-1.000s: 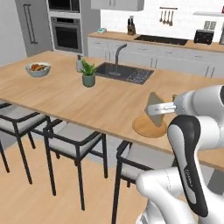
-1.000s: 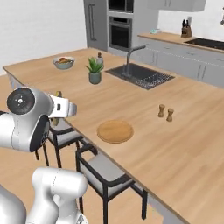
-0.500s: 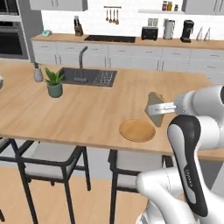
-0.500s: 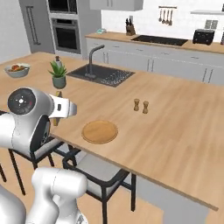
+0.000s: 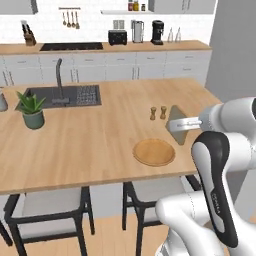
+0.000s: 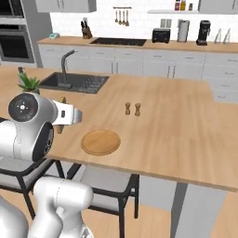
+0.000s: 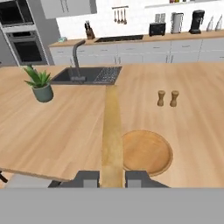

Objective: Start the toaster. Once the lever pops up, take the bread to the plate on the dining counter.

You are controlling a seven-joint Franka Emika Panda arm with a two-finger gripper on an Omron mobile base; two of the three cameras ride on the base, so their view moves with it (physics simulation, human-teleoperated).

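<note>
- Bread [image 7: 112, 131] stands edge-on, pinched between the gripper [image 7: 111, 178] fingers, above the dining counter [image 5: 90, 135] beside the plate [image 5: 154, 151], not yet over it.
- Release here would likely drop it on the rim or counter.
- Thin upright slice may tip sideways on landing.

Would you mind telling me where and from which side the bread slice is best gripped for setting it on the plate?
By its middle, pinched across its thin faces, as the gripper does now: the hand view shows the bread edge-on between the fingers. Its flat, thin shape suits no other grip. Coming from the counter's near side leaves the slice over the plate.
</note>
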